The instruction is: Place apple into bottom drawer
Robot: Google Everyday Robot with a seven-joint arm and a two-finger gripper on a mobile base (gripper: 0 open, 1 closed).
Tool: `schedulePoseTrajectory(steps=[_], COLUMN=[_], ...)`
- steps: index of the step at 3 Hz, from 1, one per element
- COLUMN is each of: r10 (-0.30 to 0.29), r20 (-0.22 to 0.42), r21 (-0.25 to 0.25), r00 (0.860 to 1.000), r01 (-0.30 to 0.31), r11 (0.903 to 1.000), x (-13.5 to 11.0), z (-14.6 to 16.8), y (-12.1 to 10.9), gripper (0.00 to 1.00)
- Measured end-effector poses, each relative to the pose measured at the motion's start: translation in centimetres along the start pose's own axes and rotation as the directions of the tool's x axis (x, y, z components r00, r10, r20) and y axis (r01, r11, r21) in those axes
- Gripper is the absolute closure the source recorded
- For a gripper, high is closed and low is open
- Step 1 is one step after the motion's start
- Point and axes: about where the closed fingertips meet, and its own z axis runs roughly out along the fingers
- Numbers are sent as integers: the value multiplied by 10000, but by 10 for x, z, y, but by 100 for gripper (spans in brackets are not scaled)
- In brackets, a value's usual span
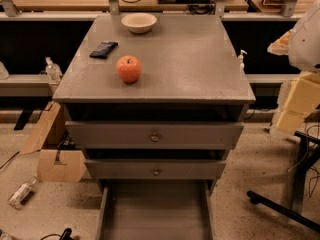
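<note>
A dark packet (104,49) lies just left of the apple (129,69) on the cabinet top (200,69). The apple is round, so a bump could roll it off. Under 2 shut drawers, the bottom drawer (155,214) is open, its front cut off. The gripper is in sight at the right, open and empty

Open room above and all around the apple (129,68) on the surface (200,59). Nearest obstacles: a dark flat packet (103,49) behind-left, apart from it, and a beige bowl (139,22) at the far edge. Bottom drawer (155,214) pulled out, open from above between low side walls, below two upper drawers (200,134). Gripper in view at the right, open.
</note>
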Motion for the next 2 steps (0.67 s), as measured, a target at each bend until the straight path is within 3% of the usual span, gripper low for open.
schedulePoseTrajectory(steps=[2], r10=[29], r20=[347], r21=[38], r00=[9994], r01=[-31], r11=[10000], x=[-9], z=[4], y=[-5], gripper=[0])
